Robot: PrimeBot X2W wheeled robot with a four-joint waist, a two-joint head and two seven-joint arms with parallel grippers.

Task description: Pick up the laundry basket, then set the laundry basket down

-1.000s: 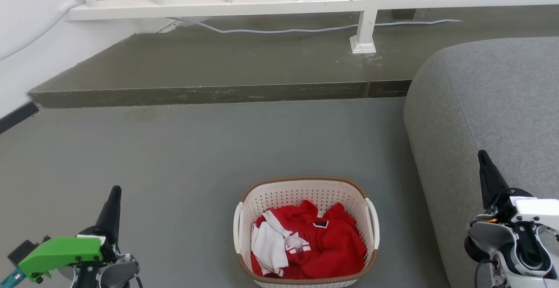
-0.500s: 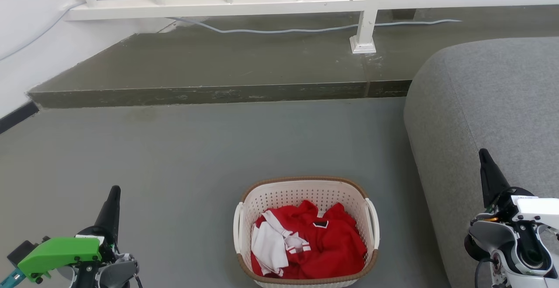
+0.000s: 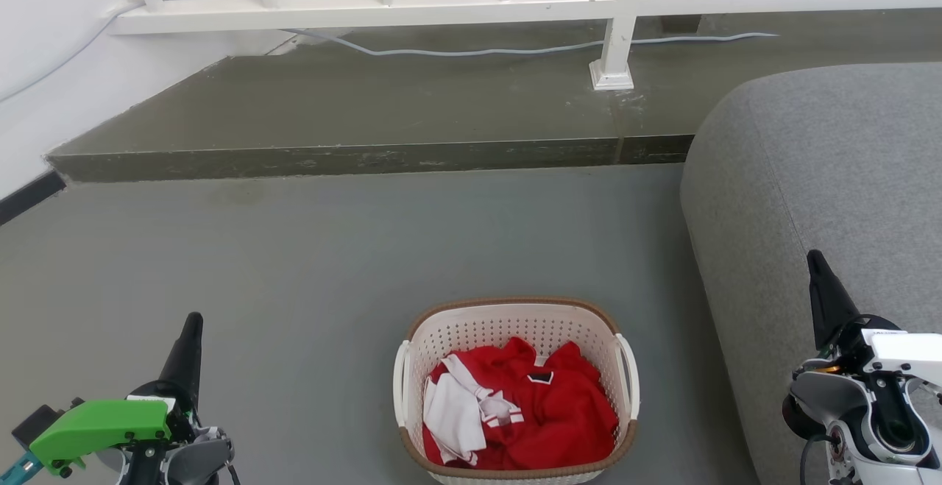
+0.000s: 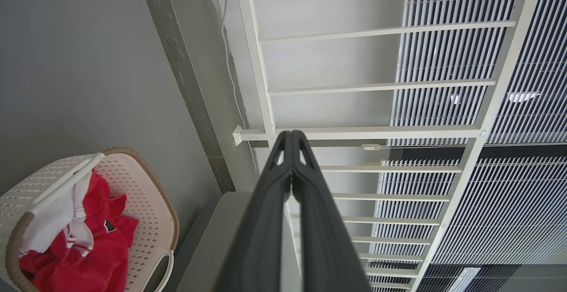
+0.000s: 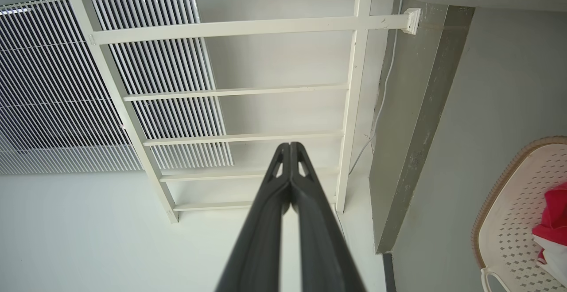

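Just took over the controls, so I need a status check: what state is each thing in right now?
laundry basket: upright on the floor, not gripped.
clothes: red and white, crumpled inside the basket.
left gripper: shut, holding nothing, apart from the basket.
right gripper: shut, holding nothing, apart from the basket.

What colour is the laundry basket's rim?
The cream perforated laundry basket's rim is brown; head view shows it best.

At 6 o'clock you had a cream-white basket (image 3: 515, 327) dotted with small holes, its rim a brown woven band, its clothes (image 3: 567, 411) red with white trim. The floor (image 3: 294, 249) was plain grey, the sofa (image 3: 824, 161) at 3 o'clock speckled grey, the railing (image 3: 368, 5) at 12 white. Your left gripper (image 3: 193, 321) was black with a bright green cover (image 3: 99, 422).
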